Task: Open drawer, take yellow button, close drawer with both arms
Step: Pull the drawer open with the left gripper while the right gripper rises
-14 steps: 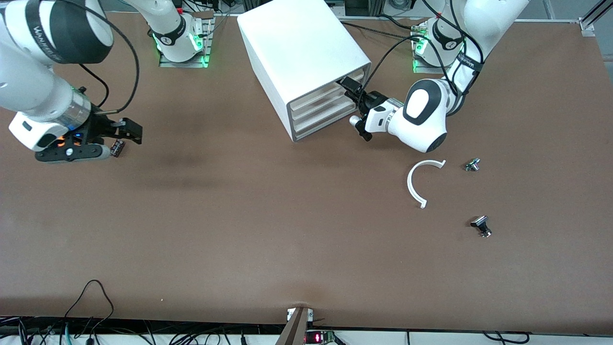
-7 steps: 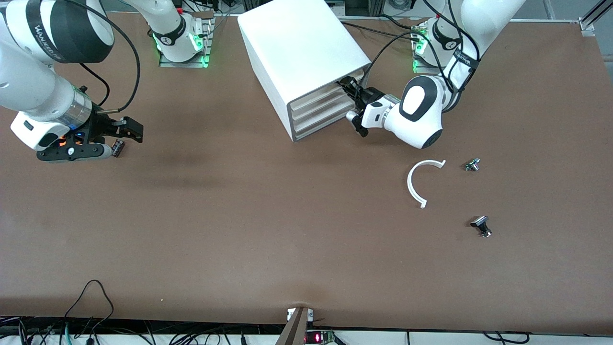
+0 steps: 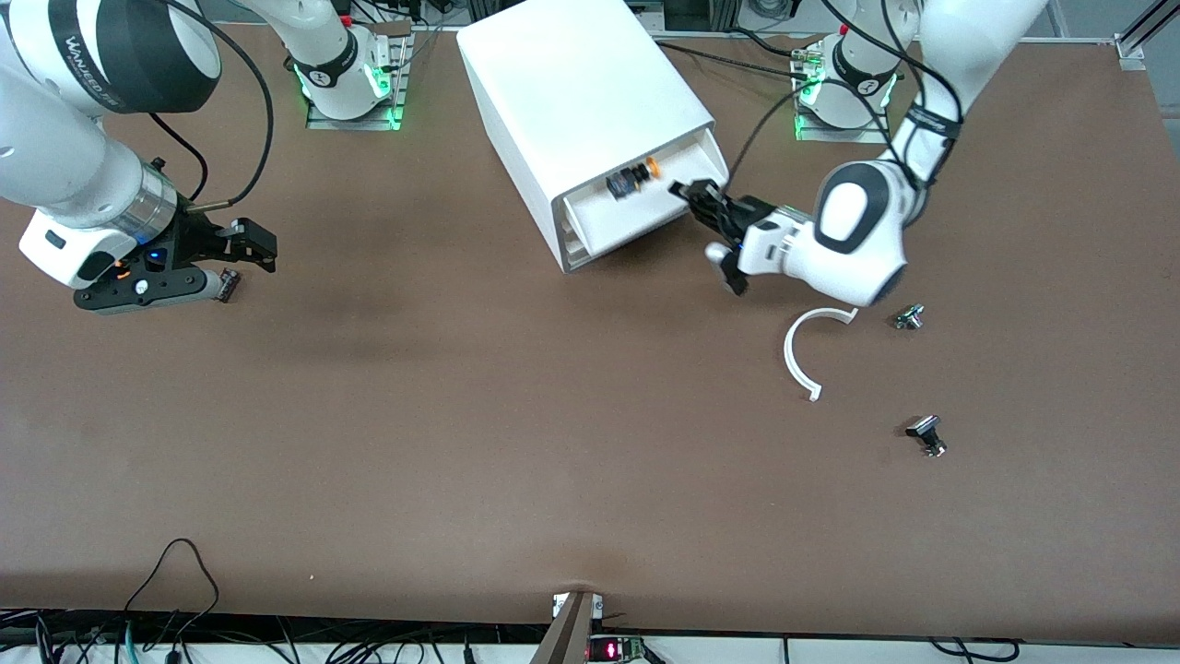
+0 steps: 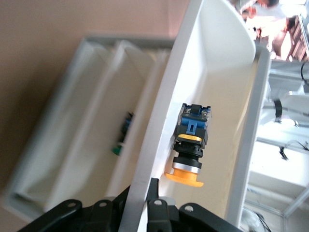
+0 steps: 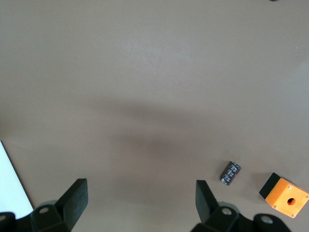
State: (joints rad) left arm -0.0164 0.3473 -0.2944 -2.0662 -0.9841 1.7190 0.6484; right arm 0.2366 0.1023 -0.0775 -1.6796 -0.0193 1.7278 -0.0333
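The top drawer (image 3: 636, 214) of the white cabinet (image 3: 581, 83) stands pulled partway out. The button (image 3: 632, 178) lies on its side in the drawer, orange cap toward the left arm's end. My left gripper (image 3: 693, 195) is shut on the drawer's front wall. In the left wrist view the left gripper (image 4: 140, 195) pinches that white wall (image 4: 159, 140), with the button (image 4: 190, 145) just inside it. My right gripper (image 3: 241, 263) waits open above the table near the right arm's end, and the right wrist view shows the right gripper (image 5: 140, 193) holding nothing.
A white curved strip (image 3: 804, 355) and two small black-and-silver parts (image 3: 909, 317) (image 3: 927, 435) lie nearer the front camera than the left arm. A small dark cylinder (image 5: 230, 173) and an orange box with a hole (image 5: 285, 195) lie beside the right gripper. A lower drawer holds a small blue-green part (image 4: 123, 135).
The left gripper closed on the top drawer's front edge and pulled it out, uncovering the button. The right arm has barely moved.
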